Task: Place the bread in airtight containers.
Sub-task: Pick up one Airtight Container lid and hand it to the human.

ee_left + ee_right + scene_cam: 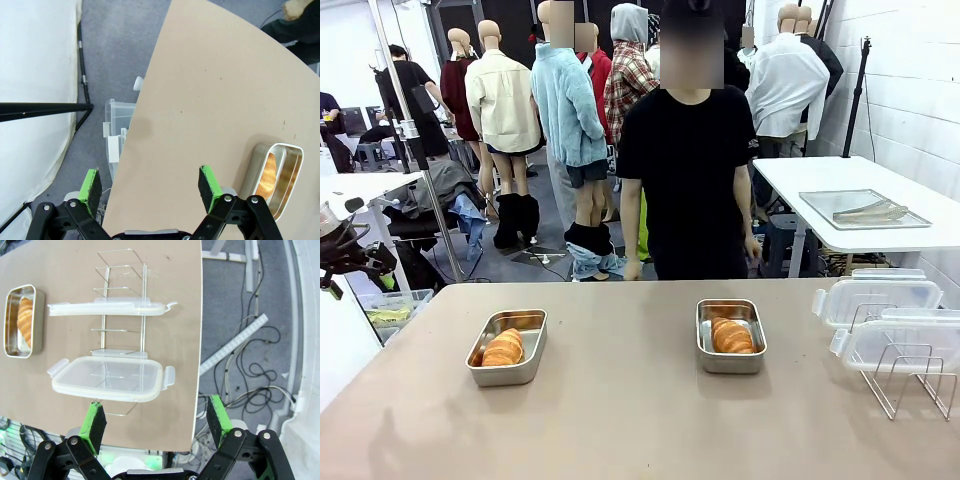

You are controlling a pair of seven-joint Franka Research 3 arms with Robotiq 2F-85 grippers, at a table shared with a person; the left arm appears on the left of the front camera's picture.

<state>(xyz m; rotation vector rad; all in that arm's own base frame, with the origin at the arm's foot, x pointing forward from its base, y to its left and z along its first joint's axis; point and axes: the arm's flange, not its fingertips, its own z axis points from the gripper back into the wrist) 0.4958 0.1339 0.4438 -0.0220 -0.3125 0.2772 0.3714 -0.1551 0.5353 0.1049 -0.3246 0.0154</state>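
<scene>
**Gripper check: both open and empty; bread in the pans, lids off**

We find the left gripper (pixel 150 186) with its jaws spread wide and nothing between them, hanging over the left edge of the counter (pixel 200 100). The right gripper (pixel 156 419) is equally wide and empty at the counter's other end.

Just beyond the right gripper, two clear lids (pixel 117 378) rest on a wire rack (pixel 122 285), one nearer and one farther. We judge they are parked there so that their rims stand clear of the counter and can be pinched.

Farther in, the left container (pixel 505 378) and the right container (pixel 730 364) sit well apart. Each holds one piece of bread (pixel 504 347) lying flat and below the rim, which in our judgement leaves room for a lid to seat.

At the far side a person (pixel 685 180) stands back with arms down, touching nothing.

We assess the placing as done and the sealing as outstanding. The right gripper is the better placed for the lids.
</scene>
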